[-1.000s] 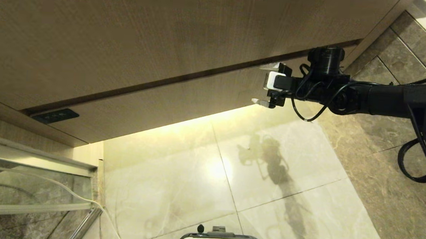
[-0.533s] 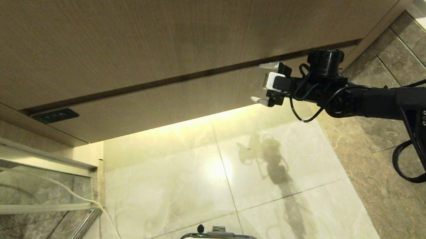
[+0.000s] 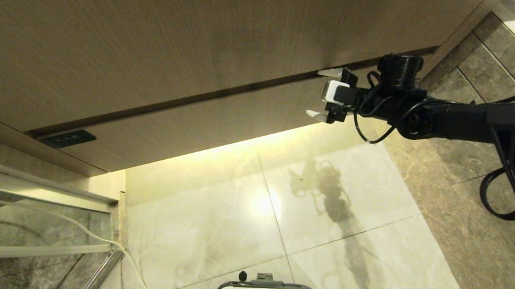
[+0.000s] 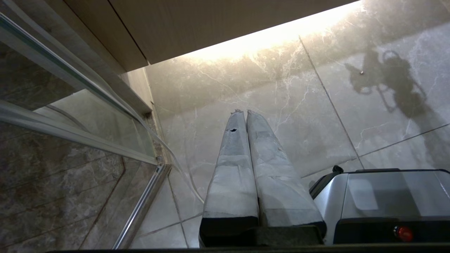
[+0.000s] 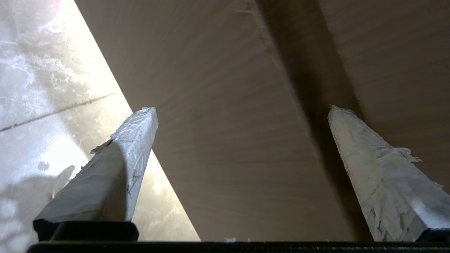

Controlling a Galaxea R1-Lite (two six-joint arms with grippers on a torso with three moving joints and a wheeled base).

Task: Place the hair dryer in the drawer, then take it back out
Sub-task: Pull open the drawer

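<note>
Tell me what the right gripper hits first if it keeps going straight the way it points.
Most likely the drawer front: the open right gripper points at it, fingers straddling the panel. How near it is, I cannot tell.

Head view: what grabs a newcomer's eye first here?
The right pincer, open wide, reaching in from the right to the closed wood-grain drawer, one fingertip at the dark seam under the taller panel, the other near the drawer's lower edge. Next, the warm light strip glowing under the drawer onto the glossy marble floor, where the arm's shadow falls. No hair dryer shows in any view; the left pincer hangs shut over the floor.
</note>
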